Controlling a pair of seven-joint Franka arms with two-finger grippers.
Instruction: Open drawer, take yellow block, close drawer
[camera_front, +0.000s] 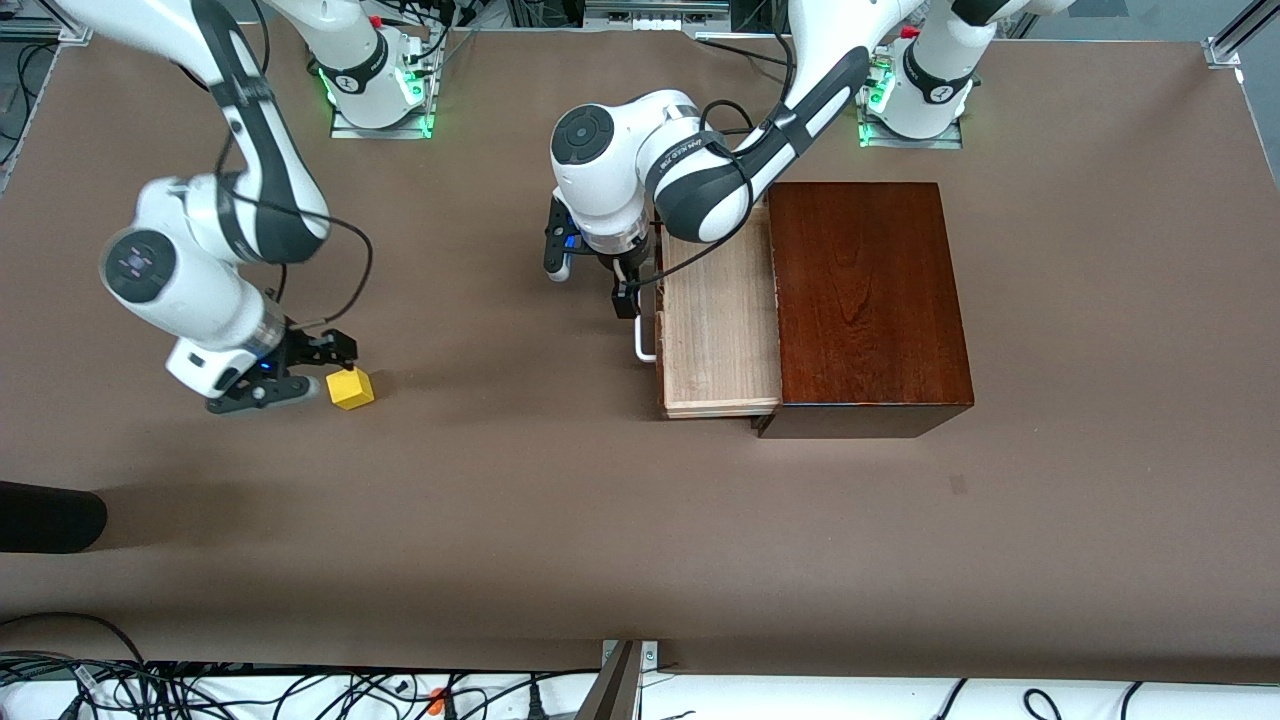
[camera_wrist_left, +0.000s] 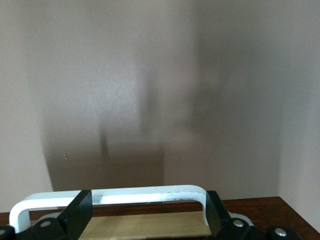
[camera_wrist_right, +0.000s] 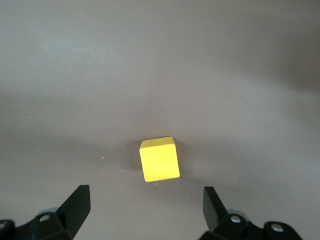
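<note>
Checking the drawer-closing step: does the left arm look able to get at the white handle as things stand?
Probably yes: the left gripper is open, its fingers straddling the white handle of the pulled-out drawer, nothing between.

Little can be read here. The left arm (camera_front: 700, 170) carries a line of small light lettering on the dark grey band around its arm link, too small to make out. The two arm bases (camera_front: 365, 75) at the top of the front view each show a small round dark emblem, not legible. The wrist views show no writing.
</note>
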